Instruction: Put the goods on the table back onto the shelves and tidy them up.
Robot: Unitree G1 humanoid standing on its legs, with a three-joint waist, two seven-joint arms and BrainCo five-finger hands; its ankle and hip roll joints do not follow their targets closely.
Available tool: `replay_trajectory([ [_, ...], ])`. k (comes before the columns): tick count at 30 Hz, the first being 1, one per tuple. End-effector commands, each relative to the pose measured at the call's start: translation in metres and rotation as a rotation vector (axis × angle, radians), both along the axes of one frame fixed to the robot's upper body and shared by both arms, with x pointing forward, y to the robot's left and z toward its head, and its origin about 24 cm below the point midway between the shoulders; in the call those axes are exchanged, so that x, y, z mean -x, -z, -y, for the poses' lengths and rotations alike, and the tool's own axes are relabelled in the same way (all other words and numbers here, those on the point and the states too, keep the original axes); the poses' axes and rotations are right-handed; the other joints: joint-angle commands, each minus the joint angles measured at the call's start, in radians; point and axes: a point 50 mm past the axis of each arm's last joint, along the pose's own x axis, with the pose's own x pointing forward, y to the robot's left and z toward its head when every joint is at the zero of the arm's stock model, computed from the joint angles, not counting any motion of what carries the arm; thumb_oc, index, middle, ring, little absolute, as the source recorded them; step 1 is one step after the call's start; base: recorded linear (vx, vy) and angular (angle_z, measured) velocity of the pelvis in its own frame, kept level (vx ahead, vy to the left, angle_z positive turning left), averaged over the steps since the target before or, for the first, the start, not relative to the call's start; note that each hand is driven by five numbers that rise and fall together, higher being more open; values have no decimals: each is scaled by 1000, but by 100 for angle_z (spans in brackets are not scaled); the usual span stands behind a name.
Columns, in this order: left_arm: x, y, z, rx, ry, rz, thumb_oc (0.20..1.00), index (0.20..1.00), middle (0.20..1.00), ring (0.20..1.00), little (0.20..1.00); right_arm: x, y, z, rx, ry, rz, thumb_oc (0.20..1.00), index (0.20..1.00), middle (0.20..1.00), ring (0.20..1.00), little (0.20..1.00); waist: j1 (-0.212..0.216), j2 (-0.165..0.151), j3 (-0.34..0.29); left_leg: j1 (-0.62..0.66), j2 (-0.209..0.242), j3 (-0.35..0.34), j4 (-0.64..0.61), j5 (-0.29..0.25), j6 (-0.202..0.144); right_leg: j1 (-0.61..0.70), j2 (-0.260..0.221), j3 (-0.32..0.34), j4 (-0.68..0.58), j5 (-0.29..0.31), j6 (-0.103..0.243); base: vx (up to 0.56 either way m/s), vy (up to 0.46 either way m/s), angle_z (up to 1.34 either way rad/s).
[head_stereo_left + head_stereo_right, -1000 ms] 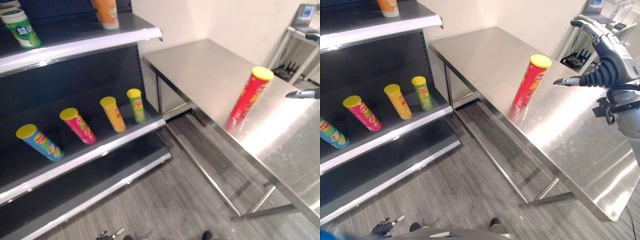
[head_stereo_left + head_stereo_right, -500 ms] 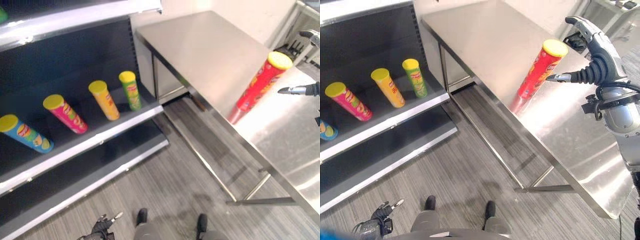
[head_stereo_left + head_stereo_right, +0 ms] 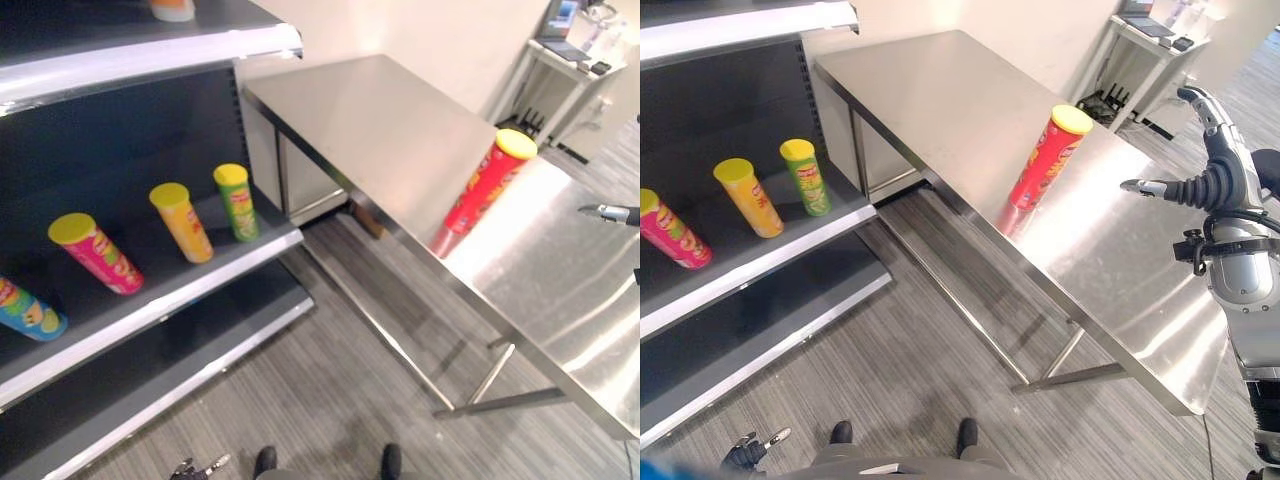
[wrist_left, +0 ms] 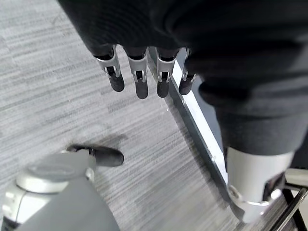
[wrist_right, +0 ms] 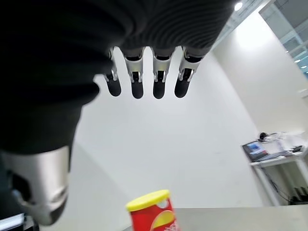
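Note:
A red chip can with a yellow lid stands upright near the front edge of the steel table. My right hand hovers over the table, to the right of the can and apart from it, open with straight fingers. The can's lid shows past those fingers. My left hand hangs low by the floor, open, its fingers straight. On the middle shelf stand a green can, an orange can, a pink can and a blue can.
An orange container sits on the upper shelf. A lower shelf runs close to the floor. A small white table with a laptop stands at the back right. Grey floor lies between the shelves and the steel table.
The camera has shifted. My right hand's thumb was almost at the can half a second ago; it is now farther to the can's right. The can has not moved.

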Motion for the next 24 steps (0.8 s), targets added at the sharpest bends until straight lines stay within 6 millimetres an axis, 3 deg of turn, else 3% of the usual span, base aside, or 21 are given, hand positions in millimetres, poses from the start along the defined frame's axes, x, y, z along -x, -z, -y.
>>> replay_trajectory([
  [1,-12,-3,2,-2,96,22,1000,1000,1000,1000,1000,-5,-30,11,31,43,68,1000,1000,1000,1000,1000,37,54,-1,-61,-60,-64,3,2,89,91,10,-99,98,-147,63,4,81,2],
  [9,-19,-3,7,18,132,38,1000,1000,1000,1000,1000,-36,-13,27,-37,108,-67,1000,1000,1000,1000,1000,57,50,3,-58,-78,-74,4,-2,95,95,-8,-125,112,-137,72,0,23,0],
  [15,-15,-1,9,28,131,23,1000,1000,1000,1000,1000,-44,-7,44,-107,181,-105,1000,1000,1000,1000,1000,76,57,5,-70,-81,-91,4,7,87,111,-12,-155,107,-142,70,-1,-15,12],
  [24,-5,7,21,67,163,-24,1000,1000,1000,1000,1000,-61,-7,34,-108,159,-138,1000,1000,1000,1000,1000,88,72,5,-67,-76,-106,1,11,77,134,-5,-179,81,-150,60,10,-33,10],
])
